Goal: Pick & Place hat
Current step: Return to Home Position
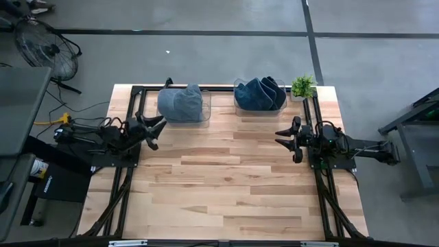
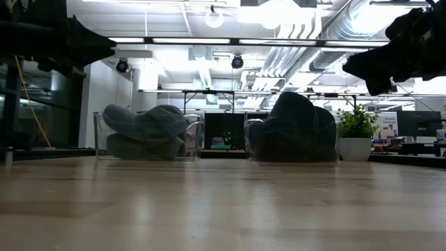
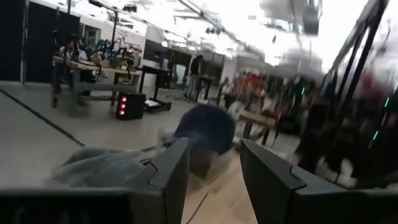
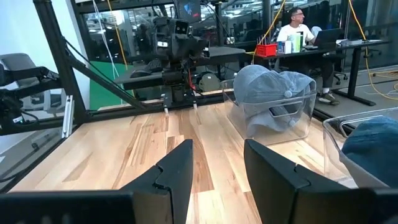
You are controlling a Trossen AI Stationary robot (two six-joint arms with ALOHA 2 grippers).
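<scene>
- The wooden table carries everything. Its middle and near half hold no loose cap, and both bins stand along the far edge.
- The left arm lies along the table's left edge. The left gripper points in over the boards just near of the left bin, and its fingers stand apart with nothing between them.
- The right arm lies along the right edge. The right gripper faces inward, near of the right bin and apart from it, and its fingers are likewise spread and empty.
- The left transparent bin sits at the far edge, left of centre, and holds pale grey-blue caps piled above its rim.
- The right transparent bin sits at the far edge, right of centre, and is filled with dark blue caps, so the task's hats are inside it.
- A small potted plant stands at the far right corner, just beside the right bin.
- Judging by the empty grippers and the filled right bin, the placing looks finished and the step in hand is the retreat to rest.
- The next move calls for no grasp. Each arm should fold back toward its own side edge, with the left gripper kept off the nearby bin wall so that nothing is nudged.
</scene>
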